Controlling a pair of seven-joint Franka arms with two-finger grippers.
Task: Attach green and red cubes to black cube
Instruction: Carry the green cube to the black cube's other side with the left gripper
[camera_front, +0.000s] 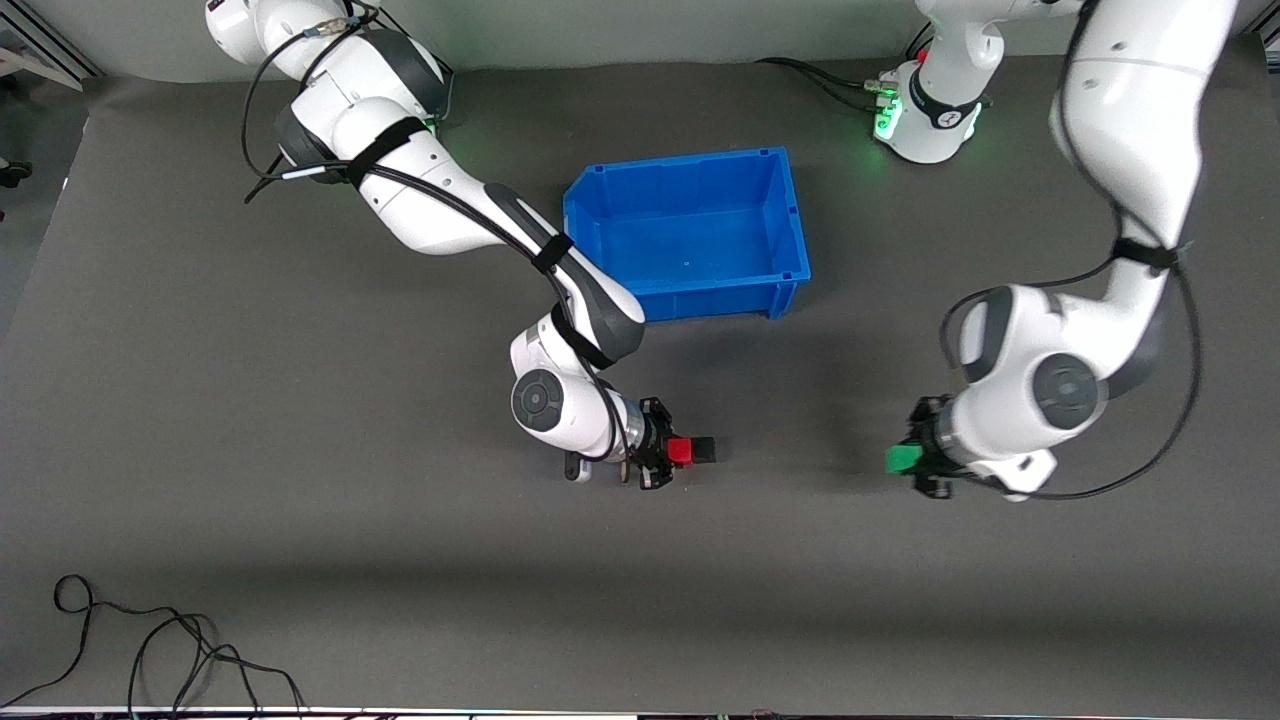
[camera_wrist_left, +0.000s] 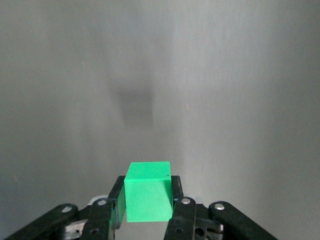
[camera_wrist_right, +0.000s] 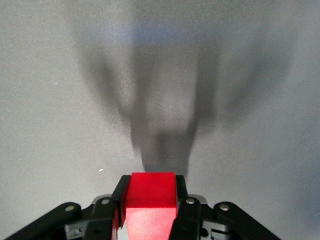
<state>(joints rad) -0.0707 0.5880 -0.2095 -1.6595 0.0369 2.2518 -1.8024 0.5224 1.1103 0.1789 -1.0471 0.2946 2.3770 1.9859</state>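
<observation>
My right gripper is shut on the red cube and holds it sideways just above the grey mat, near the table's middle. The black cube touches the red cube's face that points toward the left arm's end. In the right wrist view the red cube sits between the fingers, and I cannot tell the black cube from the dark shadow past it. My left gripper is shut on the green cube, facing the other two cubes with a wide gap between. The green cube fills the left jaws.
An empty blue bin stands farther from the front camera than both grippers. Loose black cables lie at the near edge toward the right arm's end. The left arm's base stands at the table's back.
</observation>
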